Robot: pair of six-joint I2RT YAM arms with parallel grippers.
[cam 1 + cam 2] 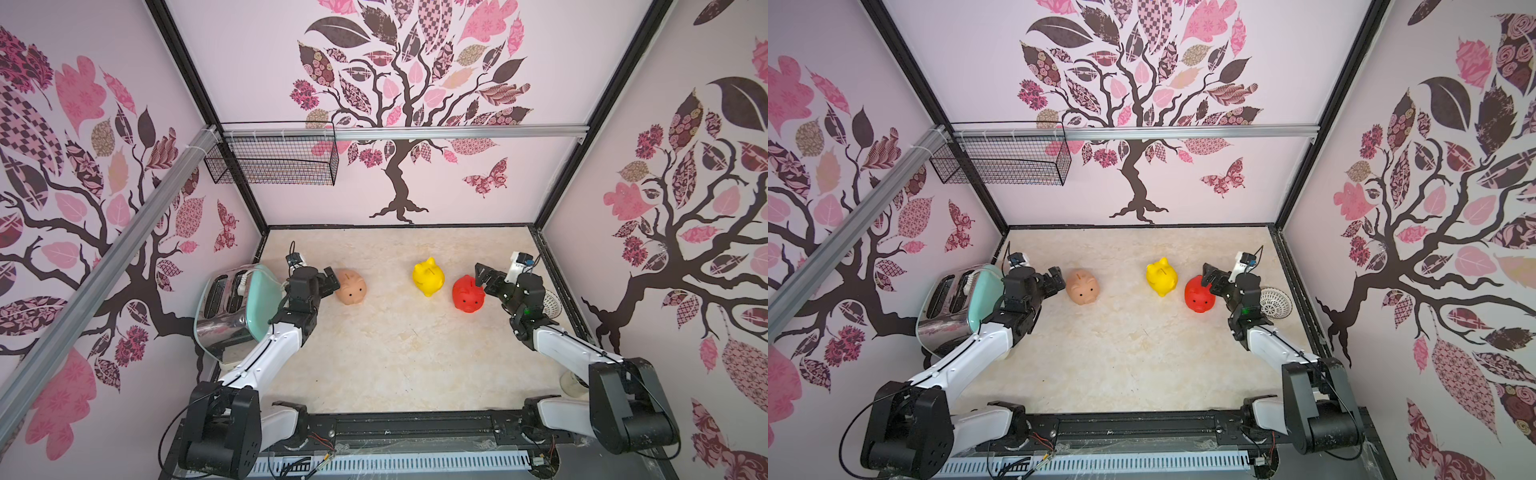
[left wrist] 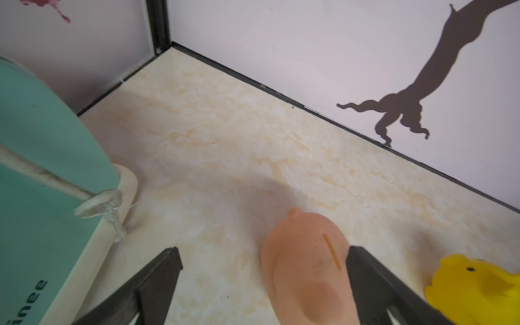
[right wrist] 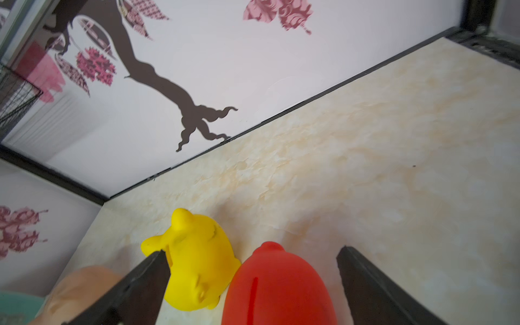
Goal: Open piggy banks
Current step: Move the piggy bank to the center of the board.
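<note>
The left gripper (image 2: 263,251) is standing wide open, the peach-tan piggy bank (image 2: 306,270) sitting beyond and below its jaws; the right gripper (image 3: 251,253) is gaping equally wide above and beside the red piggy bank (image 3: 278,284). The yellow piggy bank (image 1: 428,276) is standing just beside the red one on the table (image 1: 395,353)

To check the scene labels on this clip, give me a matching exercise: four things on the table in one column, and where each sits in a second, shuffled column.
1 peach piggy bank
2 yellow piggy bank
3 red piggy bank
4 mint-green toaster

A below and beside the fingers of the open right gripper
B furthest to the robot's left of the four
C beyond and below the fingers of the open left gripper
D free, between the other two piggy banks

Pairs: 1-C, 2-D, 3-A, 4-B
</note>
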